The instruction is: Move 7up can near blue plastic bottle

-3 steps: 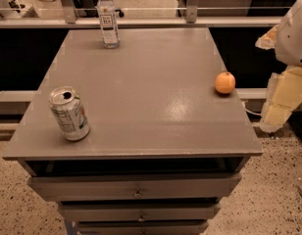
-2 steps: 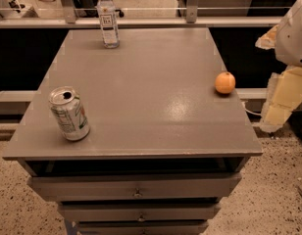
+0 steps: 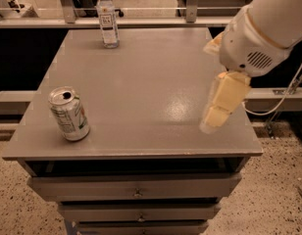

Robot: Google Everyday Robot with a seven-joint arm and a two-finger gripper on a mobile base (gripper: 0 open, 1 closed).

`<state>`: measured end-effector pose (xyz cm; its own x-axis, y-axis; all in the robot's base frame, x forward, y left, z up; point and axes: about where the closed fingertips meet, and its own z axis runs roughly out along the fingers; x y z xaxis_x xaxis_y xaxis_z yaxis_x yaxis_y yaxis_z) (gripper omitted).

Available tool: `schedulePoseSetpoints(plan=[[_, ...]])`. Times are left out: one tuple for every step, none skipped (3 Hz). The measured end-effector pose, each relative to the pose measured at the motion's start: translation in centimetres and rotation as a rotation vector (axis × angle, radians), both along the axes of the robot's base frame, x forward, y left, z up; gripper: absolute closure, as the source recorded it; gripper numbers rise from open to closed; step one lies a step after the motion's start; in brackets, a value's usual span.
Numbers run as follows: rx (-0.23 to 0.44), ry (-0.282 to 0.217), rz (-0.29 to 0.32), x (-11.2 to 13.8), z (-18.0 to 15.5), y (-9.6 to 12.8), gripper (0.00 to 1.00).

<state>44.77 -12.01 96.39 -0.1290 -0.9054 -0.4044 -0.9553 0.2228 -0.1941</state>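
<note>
7up can (image 3: 69,114) front-L edge, blue plastic bottle (image 3: 107,18) far edge, gripper (image 3: 213,120) R, state unclear

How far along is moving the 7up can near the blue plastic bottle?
Done: nothing yet. The 7up can stands at the front left of the table, far from the blue plastic bottle at the back edge. In hand: the gripper hangs over the table's right side, well apart from the can. Left: reach the can, grasp it, carry it back and set it beside the bottle.
</note>
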Motion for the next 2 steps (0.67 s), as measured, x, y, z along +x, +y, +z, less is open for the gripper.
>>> schedulePoseSetpoints(plan=[[0.134, 0.008, 0.054, -0.1, -1.4, 6.1, 0.00], [0.220, -0.003, 0.085, -0.3, -2.8, 12.5, 0.00]])
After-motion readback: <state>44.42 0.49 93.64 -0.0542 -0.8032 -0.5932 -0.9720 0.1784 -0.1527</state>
